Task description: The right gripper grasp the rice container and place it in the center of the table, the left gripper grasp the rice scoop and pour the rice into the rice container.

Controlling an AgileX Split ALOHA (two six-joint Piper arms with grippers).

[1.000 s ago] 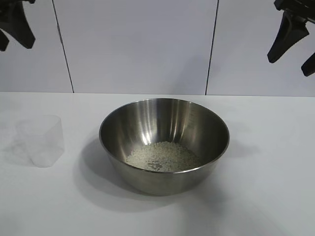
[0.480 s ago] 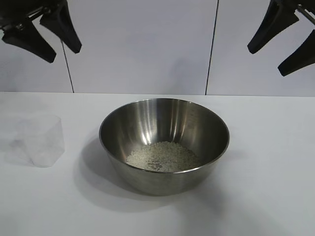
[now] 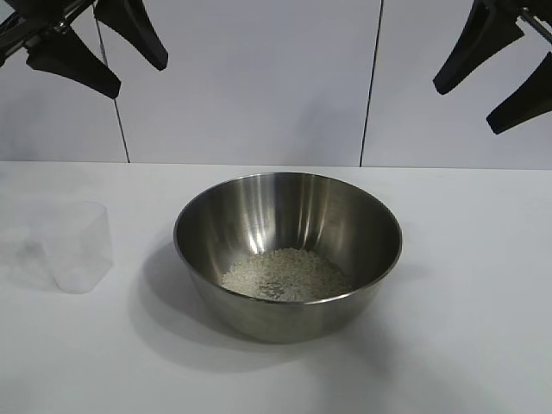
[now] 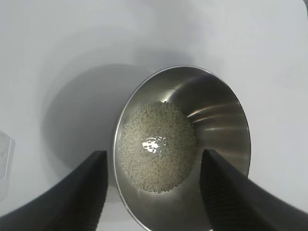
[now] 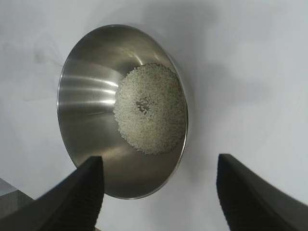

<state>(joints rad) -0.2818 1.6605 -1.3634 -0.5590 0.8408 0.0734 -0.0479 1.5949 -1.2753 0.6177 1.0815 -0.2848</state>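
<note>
The rice container, a wide steel bowl, stands in the middle of the white table with a heap of rice in its bottom. The rice scoop, a frosted clear cup, stands upright and empty-looking to the bowl's left. High at the upper left hangs my left gripper, open and holding nothing. High at the upper right, my right gripper is also open and empty. From the left wrist, the left gripper looks down on bowl and rice. The right gripper frames the bowl likewise.
A white panelled wall with dark seams rises behind the table. Bare tabletop lies to the right of the bowl and in front of it. A grey edge shows at one corner of the right wrist view.
My left gripper has swung further into view toward the bowl's side, its fingers a little wider. The right gripper shifted inward early, then held still. Bowl, rice and scoop have not moved.
</note>
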